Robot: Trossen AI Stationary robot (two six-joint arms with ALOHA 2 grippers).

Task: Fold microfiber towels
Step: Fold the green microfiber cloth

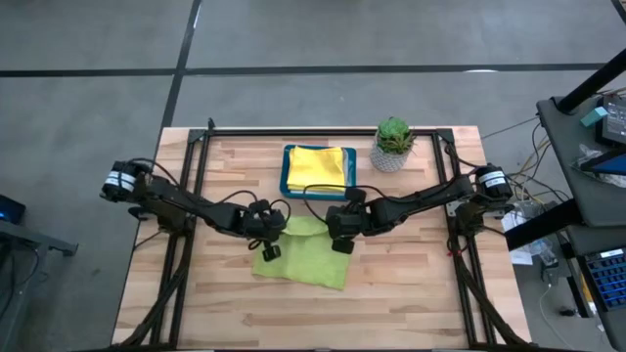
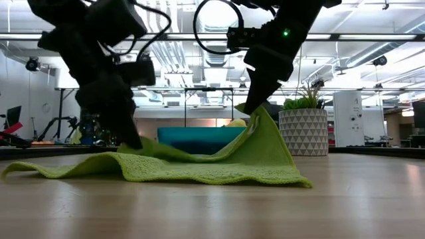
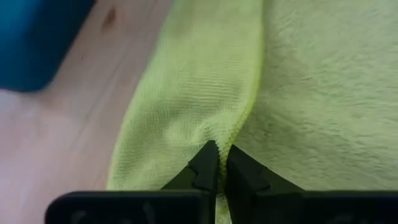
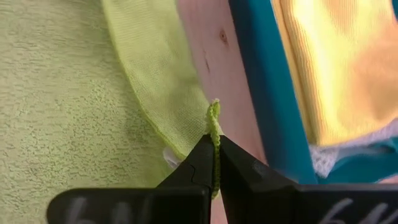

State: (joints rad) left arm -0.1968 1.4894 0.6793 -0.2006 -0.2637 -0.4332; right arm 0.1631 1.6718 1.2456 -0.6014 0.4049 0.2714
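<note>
A lime green towel (image 1: 305,256) lies in the middle of the wooden bench (image 1: 391,293), spread towards the front edge and rumpled along its far side. The left gripper (image 1: 267,235) is down at the towel's far left corner with its fingers pressed together on the hem; the left wrist view shows the tips meeting on a ridge of the cloth (image 3: 205,93). The right gripper (image 1: 342,233) is at the far right corner, likewise pinched shut on the edge, and in the right wrist view a thin roll of green fabric (image 4: 214,124) stands up between its tips. In the low view that corner is lifted off the bench into a peak (image 2: 259,126), while the left side stays low and the rest of the towel trails flat to the left.

Just beyond the two grippers sits a teal tray (image 1: 289,168) holding a folded yellow towel (image 1: 321,166), with a strip of paler cloth (image 4: 348,152) showing beneath it in the right wrist view. The tray's near rim is close to the lifted edge. Beside the tray on its right stands a small potted plant (image 1: 393,145) in a patterned white pot, well clear of the green towel
</note>
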